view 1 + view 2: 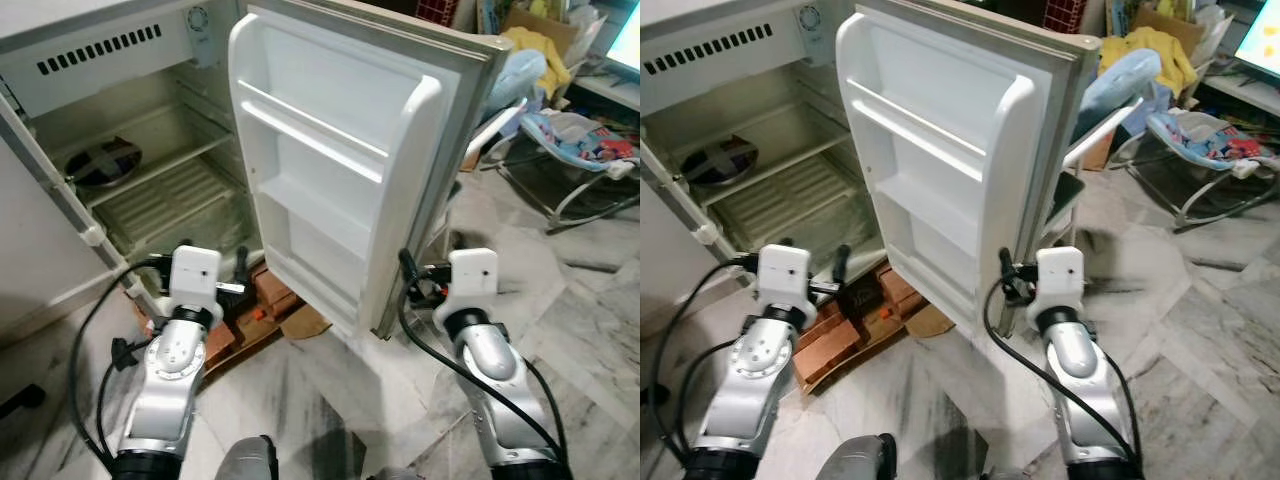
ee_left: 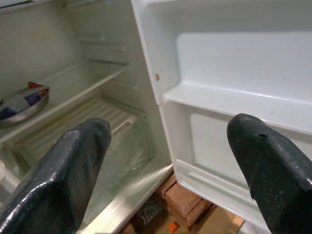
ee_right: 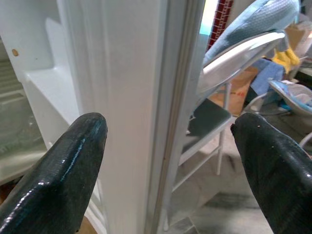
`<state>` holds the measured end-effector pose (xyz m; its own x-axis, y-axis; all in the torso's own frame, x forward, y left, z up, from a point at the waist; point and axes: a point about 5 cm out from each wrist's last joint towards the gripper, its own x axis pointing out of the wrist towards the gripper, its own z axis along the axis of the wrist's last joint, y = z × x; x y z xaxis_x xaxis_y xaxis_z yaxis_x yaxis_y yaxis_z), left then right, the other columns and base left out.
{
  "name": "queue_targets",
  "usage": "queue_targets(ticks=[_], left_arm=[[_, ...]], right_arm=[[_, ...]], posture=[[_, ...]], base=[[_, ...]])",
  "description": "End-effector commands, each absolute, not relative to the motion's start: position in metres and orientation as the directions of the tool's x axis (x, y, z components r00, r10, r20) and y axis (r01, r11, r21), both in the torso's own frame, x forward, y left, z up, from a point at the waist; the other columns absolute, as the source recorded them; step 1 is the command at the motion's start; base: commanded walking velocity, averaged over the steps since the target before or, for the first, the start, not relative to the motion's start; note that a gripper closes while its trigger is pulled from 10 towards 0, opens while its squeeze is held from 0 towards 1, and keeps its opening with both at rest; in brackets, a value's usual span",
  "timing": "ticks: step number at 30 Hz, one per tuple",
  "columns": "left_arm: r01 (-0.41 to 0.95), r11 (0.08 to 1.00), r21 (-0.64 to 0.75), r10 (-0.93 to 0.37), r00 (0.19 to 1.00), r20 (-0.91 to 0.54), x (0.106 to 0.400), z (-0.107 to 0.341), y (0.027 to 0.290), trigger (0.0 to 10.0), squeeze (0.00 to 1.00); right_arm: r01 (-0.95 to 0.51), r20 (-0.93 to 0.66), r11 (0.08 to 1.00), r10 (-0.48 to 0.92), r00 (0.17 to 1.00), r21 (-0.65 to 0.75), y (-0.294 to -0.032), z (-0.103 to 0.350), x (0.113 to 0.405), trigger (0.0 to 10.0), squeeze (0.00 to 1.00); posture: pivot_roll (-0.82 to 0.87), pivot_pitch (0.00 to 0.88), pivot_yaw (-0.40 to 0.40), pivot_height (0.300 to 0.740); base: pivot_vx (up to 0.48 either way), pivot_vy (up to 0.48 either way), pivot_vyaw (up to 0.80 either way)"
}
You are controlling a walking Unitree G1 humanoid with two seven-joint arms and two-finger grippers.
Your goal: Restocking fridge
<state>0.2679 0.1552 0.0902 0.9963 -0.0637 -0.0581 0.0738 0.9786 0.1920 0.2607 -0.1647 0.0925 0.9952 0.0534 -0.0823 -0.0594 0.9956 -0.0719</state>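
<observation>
Right wrist view: right gripper (image 3: 165, 161) spread, straddling fridge door (image 1: 340, 170) edge. Left gripper (image 2: 168, 161) spread, empty, near open fridge (image 1: 150, 170). Risk: right gripper fingers catch the door, swinging it.

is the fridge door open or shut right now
Open. The fridge door is swung wide, its bare inner shelves facing the camera, and the fridge interior with a bowl on a shelf is exposed beside it.
</observation>
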Motion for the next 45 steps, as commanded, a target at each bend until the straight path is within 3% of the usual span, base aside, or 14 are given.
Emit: queue_targets(ticks=[1,2,3,6,15,29,38,45], left_arm=[[0.069,0.978,0.198,-0.060,0.997,-0.050,0.269,0.094,0.159,10.0,0.00],[0.071,0.978,0.196,-0.062,0.997,-0.052,0.269,0.094,0.158,10.0,0.00],[0.116,0.981,0.155,-0.102,0.990,-0.092,0.271,0.092,0.156,10.0,0.00],[0.159,0.977,0.144,-0.144,0.984,-0.107,0.275,0.091,0.153,10.0,0.00],[0.126,0.976,0.177,-0.114,0.990,-0.080,0.289,0.103,0.163,10.0,0.00],[0.183,0.976,0.116,-0.177,0.982,-0.061,0.292,0.103,0.158,10.0,0.00],[0.213,0.970,0.115,-0.198,0.972,-0.127,0.264,0.086,0.162,10.0,0.00],[0.247,0.966,0.069,-0.240,0.966,-0.099,0.274,0.098,0.148,10.0,0.00]], right_arm=[[-0.068,-0.086,0.995,0.062,0.994,-0.069,-0.161,0.092,0.262,10.0,0.00],[-0.068,-0.089,0.995,0.062,0.994,-0.071,-0.161,0.092,0.262,10.0,0.00],[-0.061,-0.075,0.997,0.057,0.996,-0.056,-0.161,0.093,0.263,10.0,0.00],[-0.063,-0.058,0.997,0.060,0.997,-0.042,-0.158,0.094,0.270,10.0,0.00],[-0.043,-0.003,0.996,0.042,0.999,-0.079,-0.159,0.108,0.291,10.0,0.00],[0.078,0.000,0.995,-0.078,0.997,-0.067,-0.175,0.111,0.282,10.0,0.00],[0.136,-0.094,0.988,-0.143,0.985,-0.079,-0.183,0.091,0.252,10.0,0.00],[0.109,-0.083,0.988,-0.118,0.989,-0.109,-0.181,0.102,0.260,10.0,0.00]], posture=[[0.00,0.050,-0.019,0.740],[0.00,0.000,0.000,0.740],[0.02,0.032,-0.010,0.740],[0.03,0.019,-0.007,0.740],[0.05,0.011,-0.008,0.740],[0.00,0.000,-0.015,0.740],[0.00,0.000,-0.006,0.740],[-0.02,0.006,-0.033,0.740]], base=[[0.000,0.000,0.00],[0.000,0.000,0.00],[0.000,0.000,0.00],[0.000,0.000,0.00],[0.000,0.000,0.00],[0.000,0.000,0.00],[0.000,0.000,0.00],[0.000,0.000,0.00]])
